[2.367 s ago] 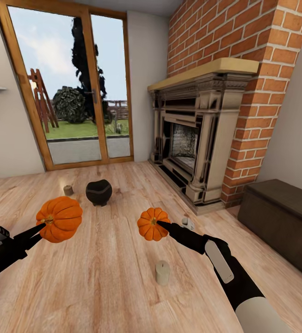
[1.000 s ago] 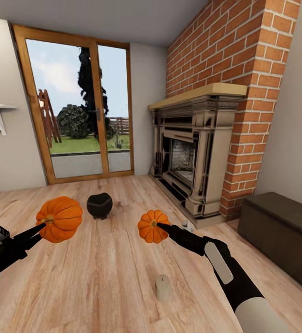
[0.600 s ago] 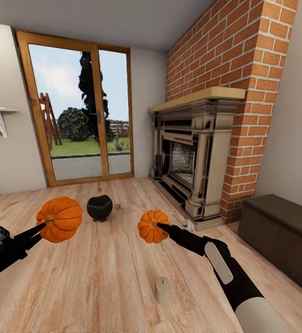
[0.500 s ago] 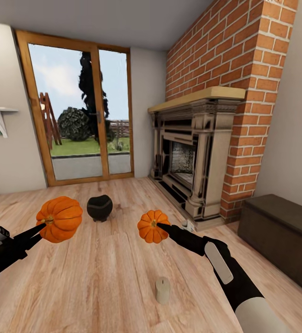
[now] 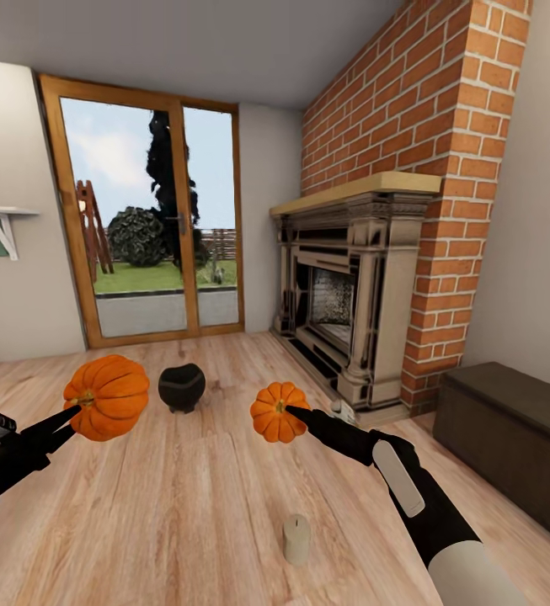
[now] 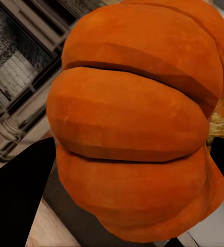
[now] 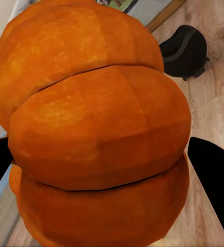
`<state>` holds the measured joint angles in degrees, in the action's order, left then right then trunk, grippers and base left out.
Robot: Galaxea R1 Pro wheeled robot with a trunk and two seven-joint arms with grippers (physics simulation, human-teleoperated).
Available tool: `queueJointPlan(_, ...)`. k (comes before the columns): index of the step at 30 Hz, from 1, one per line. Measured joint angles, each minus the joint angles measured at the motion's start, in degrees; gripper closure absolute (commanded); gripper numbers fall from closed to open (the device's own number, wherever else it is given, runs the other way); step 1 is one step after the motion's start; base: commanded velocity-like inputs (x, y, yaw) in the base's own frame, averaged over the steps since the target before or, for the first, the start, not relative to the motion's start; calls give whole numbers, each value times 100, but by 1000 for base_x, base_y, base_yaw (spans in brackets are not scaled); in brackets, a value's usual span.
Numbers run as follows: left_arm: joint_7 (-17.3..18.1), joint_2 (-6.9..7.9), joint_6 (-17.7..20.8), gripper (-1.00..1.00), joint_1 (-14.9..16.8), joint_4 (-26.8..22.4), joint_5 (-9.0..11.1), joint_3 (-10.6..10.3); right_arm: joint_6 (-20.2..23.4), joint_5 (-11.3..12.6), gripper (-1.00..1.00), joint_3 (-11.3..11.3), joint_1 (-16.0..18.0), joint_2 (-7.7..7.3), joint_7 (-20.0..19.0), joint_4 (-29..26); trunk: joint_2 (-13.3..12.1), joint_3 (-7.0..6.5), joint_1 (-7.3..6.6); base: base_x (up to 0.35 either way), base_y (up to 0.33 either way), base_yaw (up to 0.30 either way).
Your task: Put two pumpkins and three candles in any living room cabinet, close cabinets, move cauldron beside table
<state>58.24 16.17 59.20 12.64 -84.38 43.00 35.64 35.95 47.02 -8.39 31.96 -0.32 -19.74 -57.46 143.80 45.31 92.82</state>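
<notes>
Pumpkins filled both wrist views so fully that little else could be made out there: in the left wrist view the ribbed orange pumpkin (image 6: 137, 123) hid all but a corner of the fireplace behind it and showed a dry tan stem at one side, with the dark fingers (image 6: 19, 200) of the left hand (image 5: 71, 418) cut off by the frame edges; in the right wrist view the second pumpkin (image 7: 96, 134) covered most of the view, with a strip of plank floor, the black cauldron (image 7: 186, 51), part of the glass door, the pale wall and both dark fingers showing around it. From the head view, the left hand was pinching the larger-looking pumpkin (image 5: 106, 397) in the air, and the right hand (image 5: 290, 411) was pinching the other pumpkin (image 5: 276, 411), fingertips buried at its stem end. Between and beyond them the round-bellied cauldron (image 5: 181, 388) stood on the light wood floor (image 5: 173, 513). One stubby beige candle (image 5: 296, 539) stood upright on the floor near the right forearm; a second pale object (image 5: 340, 411) beside the fireplace base was mostly hidden by the arm and could not be identified. At the right edge the dark-brown cabinet (image 5: 515, 438) was cut off by the frame, its fronts shut as far as visible. The red-brick fireplace (image 5: 350, 295) had a carved glossy surround, and wood-framed glass doors (image 5: 152, 227) stood behind.
</notes>
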Motion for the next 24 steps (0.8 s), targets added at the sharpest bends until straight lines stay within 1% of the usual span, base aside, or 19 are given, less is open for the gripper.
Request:
queueJointPlan(9,1,0,-7,100,-1,0,-1,0,0,1,100,-1,0,4,-1,0,-12,-115,-23,0,0,0)
queueJointPlan(16,0,0,-4,100,-3,0,-1,0,-8,-1,100,-8,0,85,-1,-1,-21,-205,-41,0,0,0)
queueJointPlan(24,0,0,-6,100,-1,0,-1,0,-9,-4,100,-10,0,92,0,-1,-32,-308,-62,0,0,0)
